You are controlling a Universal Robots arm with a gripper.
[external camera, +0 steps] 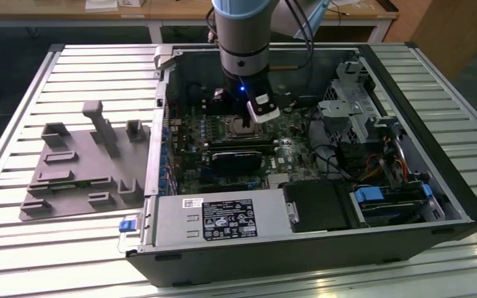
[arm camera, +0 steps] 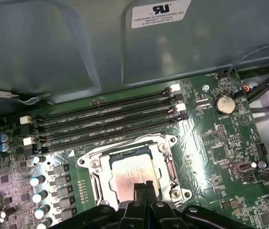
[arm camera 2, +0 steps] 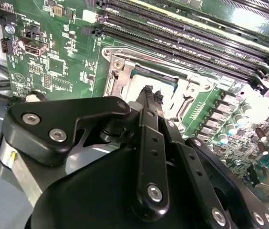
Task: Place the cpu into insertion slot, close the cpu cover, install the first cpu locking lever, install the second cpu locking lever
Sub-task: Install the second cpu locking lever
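Fingertips of the black two-fingered gripper (arm camera: pixel 144 187) are hovering right at the edge of the socket, pressed together with no gap between them and nothing held — jaws closed, empty. In both wrist views the small flat square cpu with its pale silvery-beige metal top (arm camera: pixel 129 175) is lying inside the small square dark insertion slot (arm camera 2: pixel 172 84) on the green circuit board (arm camera: pixel 230 143), and the thin silvery metal cpu cover (arm camera: pixel 165 162) is framing it, seemingly folded down over the chip.

In the exterior view the grey-and-blue robot arm (external camera: pixel 240 37) is reaching straight down into the open black computer case (external camera: pixel 305 248), which is sitting on the slatted tabletop (external camera: pixel 23 248).

Risk from here, as I judge it: the tips are working very near the chip's top, so a push landing off the frame could scrape or tilt the chip. If the chip is not fully seated, pressure on the frame could bend the contacts underneath. The long black memory slots (arm camera: pixel 106 119) are lying just beside the socket — a sideways slip could knock into them.
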